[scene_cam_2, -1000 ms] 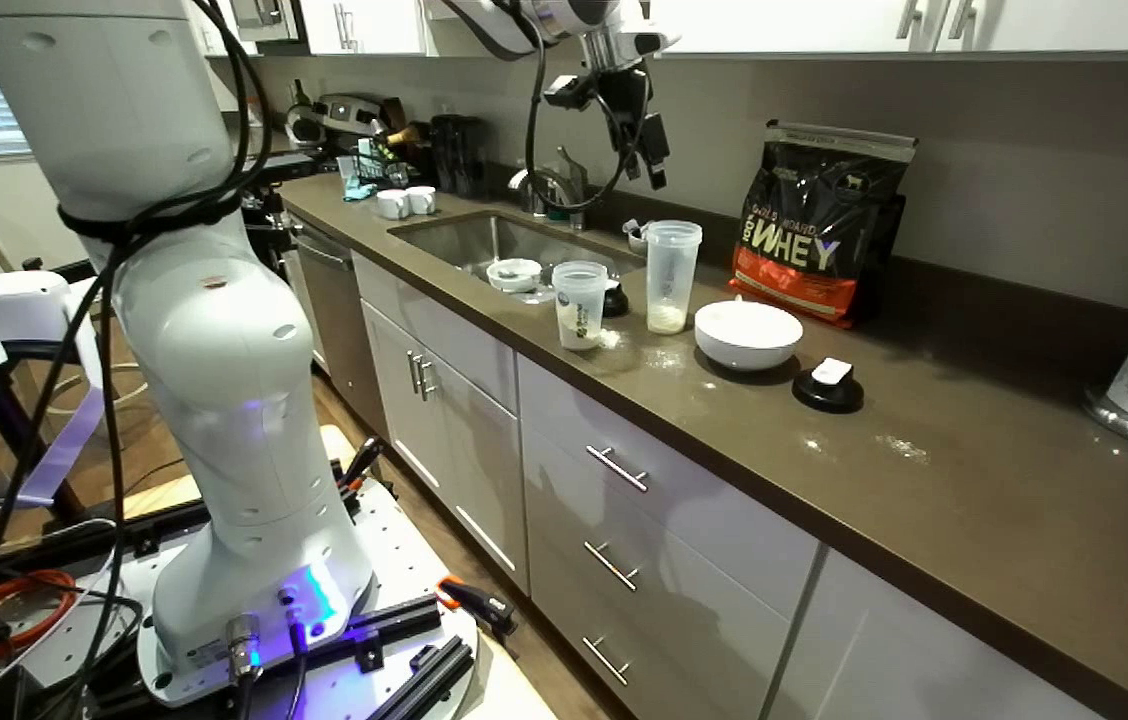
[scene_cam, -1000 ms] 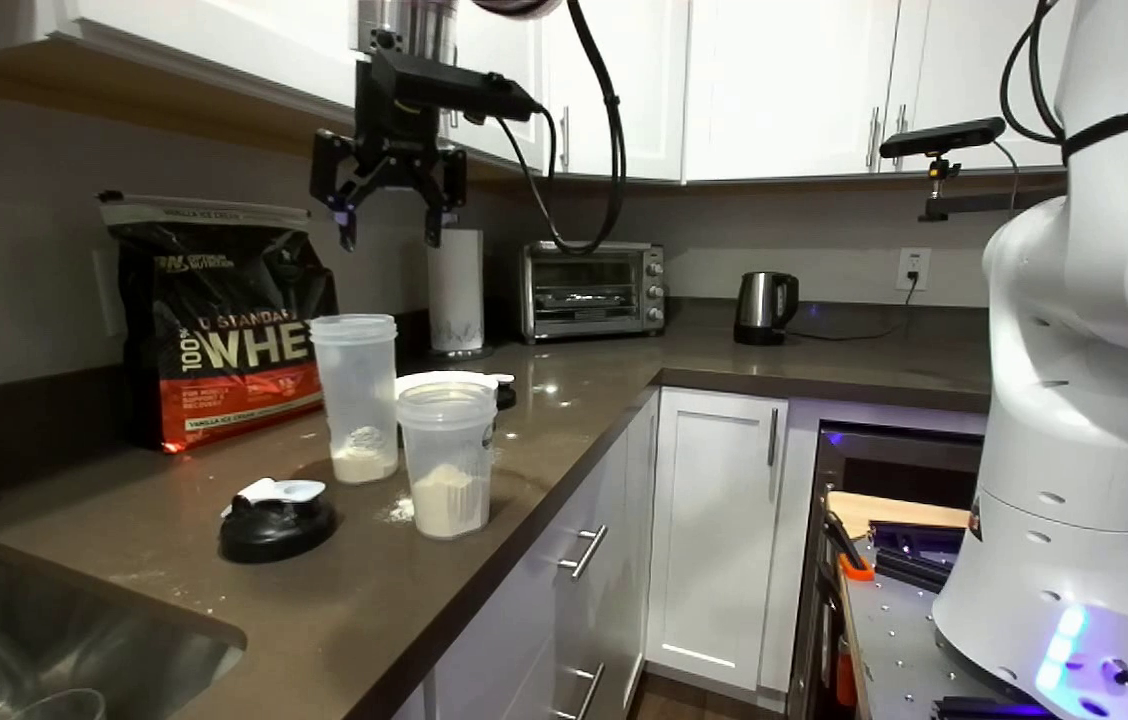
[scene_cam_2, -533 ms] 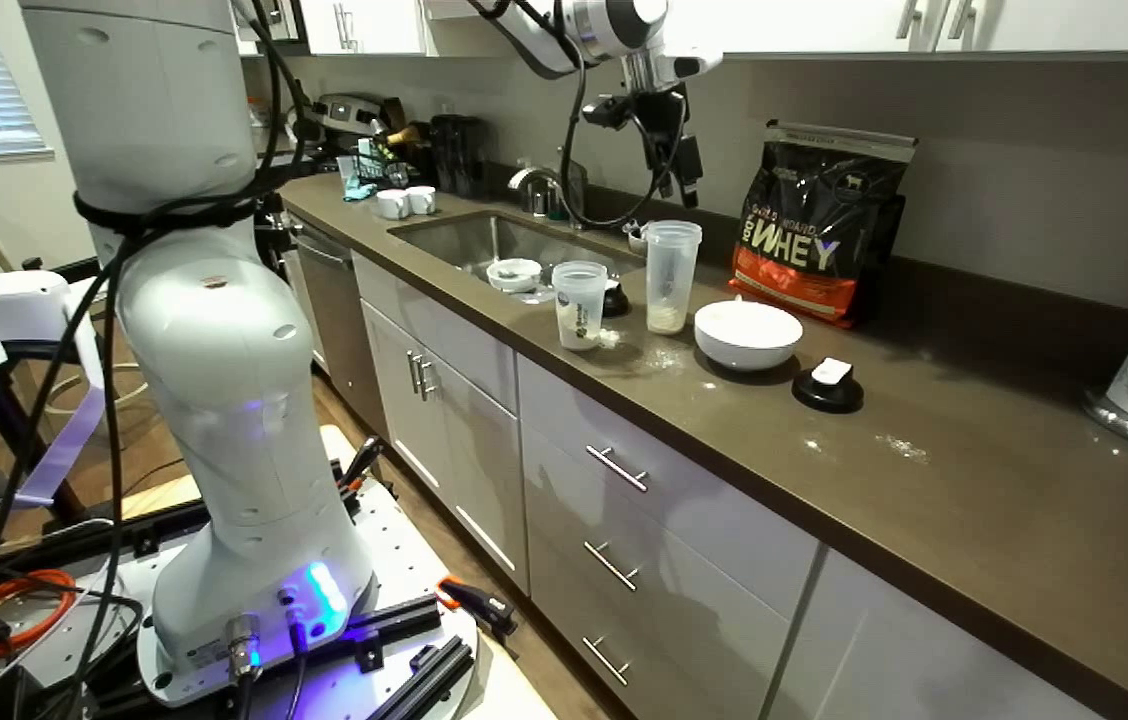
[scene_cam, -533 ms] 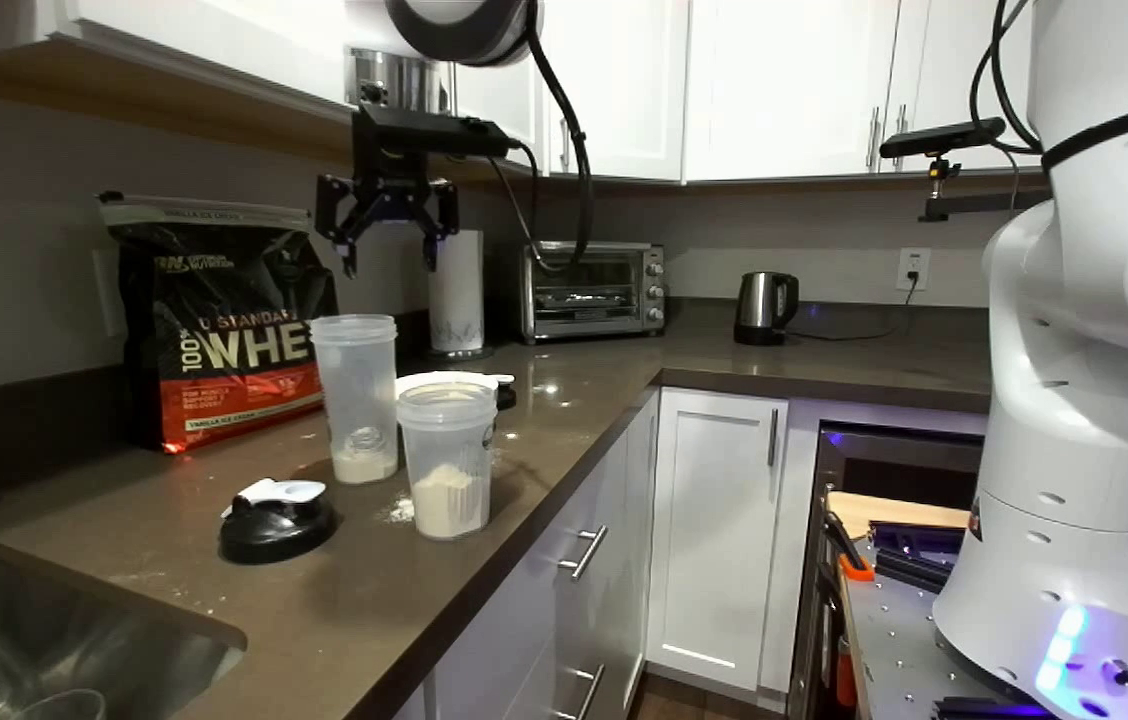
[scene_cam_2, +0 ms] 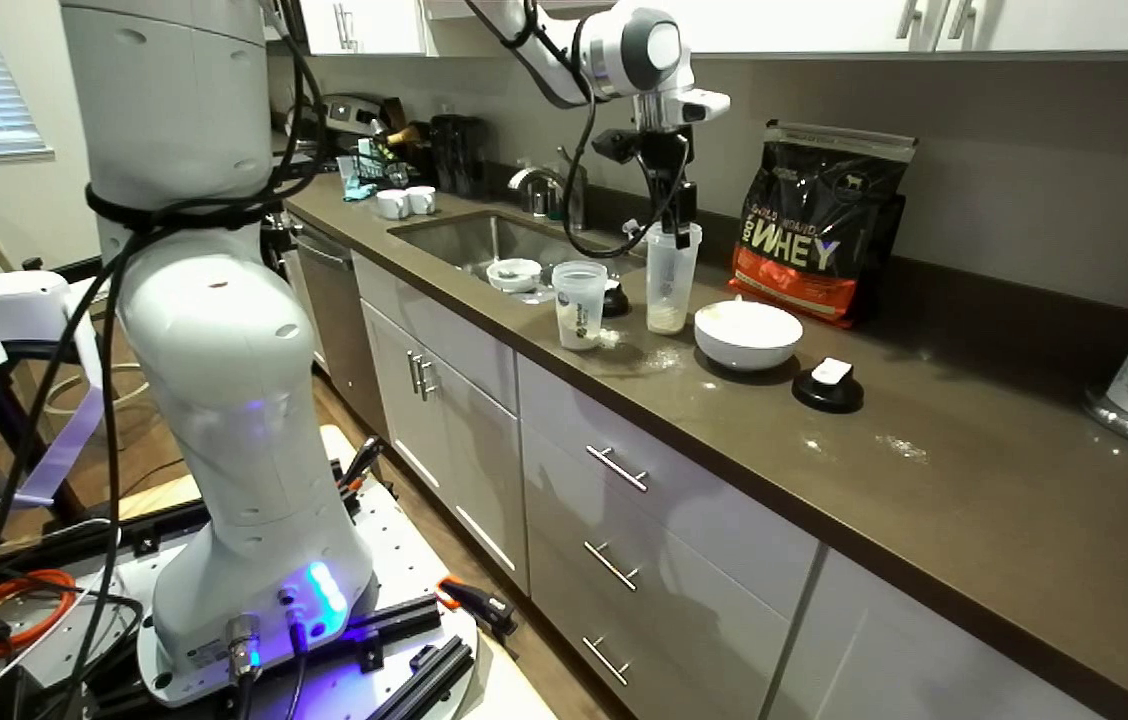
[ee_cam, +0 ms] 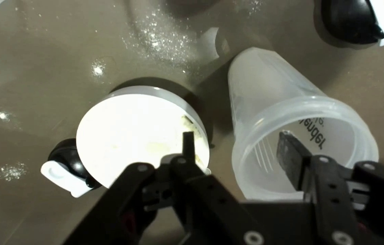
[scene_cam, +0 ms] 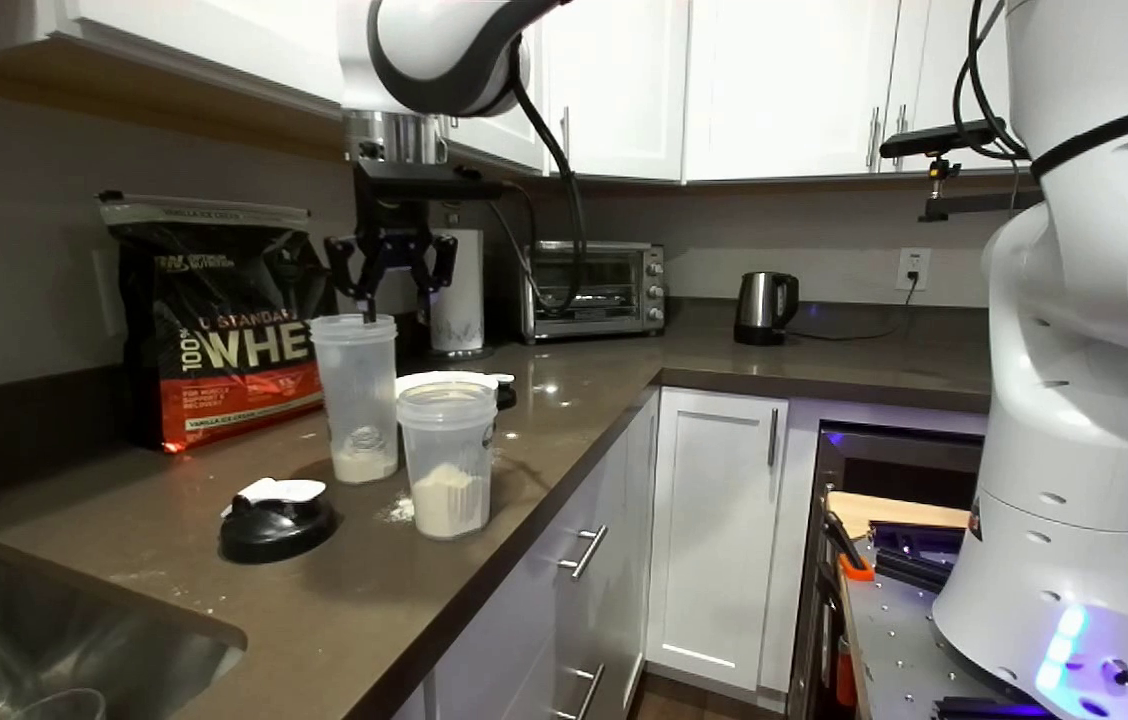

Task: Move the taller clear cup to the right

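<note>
Gripper (ee_cam: 238, 146) empty, jaws apart, one at mouth of tall cup (scene_cam: 356, 400). Straddle wall, avoid bowl (scene_cam_2: 748, 348), pinch gently.

White powder (ee_cam: 158, 41) flecks a brown countertop (scene_cam_2: 974, 520) bearing the taller clear cup (scene_cam: 356, 395), shorter clear cup (scene_cam: 446, 460), white bowl (scene_cam_2: 747, 340), 2 black lids (scene_cam_2: 828, 394) and whey bag (scene_cam: 224, 325)

Spread pincer (ee_cam: 239, 149) astride rim of clear cup (ee_cam: 263, 80)

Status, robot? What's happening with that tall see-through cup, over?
End effector open, gripping nothing. Taller clear cup upright on the counter, one finger at its mouth. White bowl close beside it, possibly in the way.
</note>
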{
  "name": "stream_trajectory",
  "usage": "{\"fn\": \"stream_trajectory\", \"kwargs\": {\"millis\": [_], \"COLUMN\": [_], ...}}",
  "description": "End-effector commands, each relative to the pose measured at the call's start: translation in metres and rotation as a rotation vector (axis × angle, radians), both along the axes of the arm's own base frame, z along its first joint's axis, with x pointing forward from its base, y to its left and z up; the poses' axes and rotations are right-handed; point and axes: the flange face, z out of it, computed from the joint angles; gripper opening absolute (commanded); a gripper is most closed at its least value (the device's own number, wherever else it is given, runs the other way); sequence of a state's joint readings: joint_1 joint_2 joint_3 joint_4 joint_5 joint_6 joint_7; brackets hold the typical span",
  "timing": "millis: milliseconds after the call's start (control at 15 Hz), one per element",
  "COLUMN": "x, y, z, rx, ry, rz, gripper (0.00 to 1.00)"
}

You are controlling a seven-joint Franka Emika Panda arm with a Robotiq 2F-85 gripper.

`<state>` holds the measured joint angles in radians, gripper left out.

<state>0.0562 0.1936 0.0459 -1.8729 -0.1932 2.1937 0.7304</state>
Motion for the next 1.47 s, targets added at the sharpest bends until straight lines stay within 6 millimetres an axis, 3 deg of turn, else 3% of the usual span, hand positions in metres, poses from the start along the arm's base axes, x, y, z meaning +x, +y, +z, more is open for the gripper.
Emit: {"fn": "stream_trajectory", "kwargs": {"millis": [0,133,267,333,467,600,867,1200,1400], "x": [0.006,0.008,0.009,0.01,0.011,0.012,0.013,0.004,-0.01], "y": [0.002,0.002,0.002,0.003,0.004,0.006,0.009,0.019,0.029], "z": [-0.003,-0.005,-0.006,-0.006,-0.006,-0.005,-0.002,0.012,0.031], "rx": [0.036,0.054,0.065,0.069,0.072,0.069,0.069,0.06,0.061], "ry": [0.014,0.01,0.008,0.007,0.005,0.002,-0.003,-0.009,-0.024], "rz": [-0.029,-0.039,-0.046,-0.048,-0.049,-0.045,-0.04,-0.015,0.019], "gripper": [0.61,0.67,0.55,0.41,0.26,0.14,0.01,0.04,0.04]}}
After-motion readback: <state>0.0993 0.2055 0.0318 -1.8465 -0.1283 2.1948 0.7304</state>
